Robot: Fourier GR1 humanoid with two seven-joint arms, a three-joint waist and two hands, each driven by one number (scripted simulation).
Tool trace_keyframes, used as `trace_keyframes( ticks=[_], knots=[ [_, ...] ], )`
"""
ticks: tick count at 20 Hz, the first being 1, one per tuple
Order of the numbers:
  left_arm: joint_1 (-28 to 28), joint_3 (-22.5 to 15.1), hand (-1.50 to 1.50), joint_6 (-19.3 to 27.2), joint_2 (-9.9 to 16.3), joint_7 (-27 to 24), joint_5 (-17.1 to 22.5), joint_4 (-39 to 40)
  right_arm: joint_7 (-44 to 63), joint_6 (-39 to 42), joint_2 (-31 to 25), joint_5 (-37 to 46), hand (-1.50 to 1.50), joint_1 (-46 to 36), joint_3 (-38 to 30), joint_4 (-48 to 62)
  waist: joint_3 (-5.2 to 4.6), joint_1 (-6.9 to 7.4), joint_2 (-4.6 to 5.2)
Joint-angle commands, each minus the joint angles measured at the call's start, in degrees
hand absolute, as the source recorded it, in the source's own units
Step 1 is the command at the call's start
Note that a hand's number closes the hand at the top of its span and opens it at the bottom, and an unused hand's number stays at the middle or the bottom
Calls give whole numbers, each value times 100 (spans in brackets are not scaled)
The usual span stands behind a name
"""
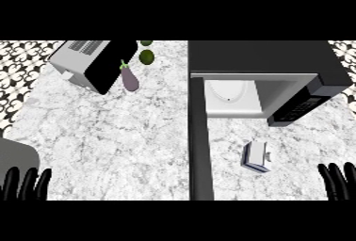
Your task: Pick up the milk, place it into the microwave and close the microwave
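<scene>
- Nearest to me, at the lower left edge, my left hand (25,184) rests with its fingers straight up and slightly spread, holding nothing.
- Just above that hand I see a plain grey shape (15,155) cut off by the left edge; I cannot tell what it is.
- Further up on the left of the white marbled worktop (104,141) sits a grey toaster with a black side, turned at an angle.
- Beside it lies a purple eggplant (129,77), with two green round fruits (146,55) near the far edge.
- Next comes the microwave's black open door (199,141), swung out towards me as a long dark bar down the middle.
- Behind it the microwave (268,63) shows its pale cavity with a white round plate (227,90) inside.
- On the worktop in front of that cavity stands the milk (256,156): a small white carton with a bluish edge and a folded top, well apart from both hands.
- At the lower right edge my right hand (338,179) rests, fingers up and spread, touching nothing.
</scene>
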Motion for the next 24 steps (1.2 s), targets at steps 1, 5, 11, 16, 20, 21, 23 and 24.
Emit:
trace_keyframes(
  ticks=[1,5,11,16,20,21,23,24],
  knots=[
    [646,297,-150,-376,256,-662,586,-15,-337,-92,46,321,-150,341,176,48,-1,4,3],
    [1395,504,-150,-618,497,-940,824,-424,-483,-290,160,625,-150,216,334,298,0,40,-1],
    [1701,662,-150,-1023,554,-1935,969,242,-489,-545,272,624,-150,-555,-102,1304,1,69,16],
    [2042,925,-150,-1154,648,-1933,1170,-55,-250,-888,276,937,-150,-1031,53,1591,2,59,23],
    [2529,895,-150,-1457,684,-2411,1140,-58,-799,-655,112,668,-150,-1363,-496,2513,6,84,20],
    [2551,1135,-150,-1545,751,-2452,1325,75,-854,-835,265,907,-150,-1445,-336,2783,4,86,22],
    [2299,959,-150,-1450,561,-2421,1120,231,-916,-843,177,984,-150,-1163,-275,2585,4,26,22],
    [2966,916,-150,-1473,656,-2305,1221,-475,-627,-883,213,896,-150,-1920,-652,3021,8,114,26]
  ],
)
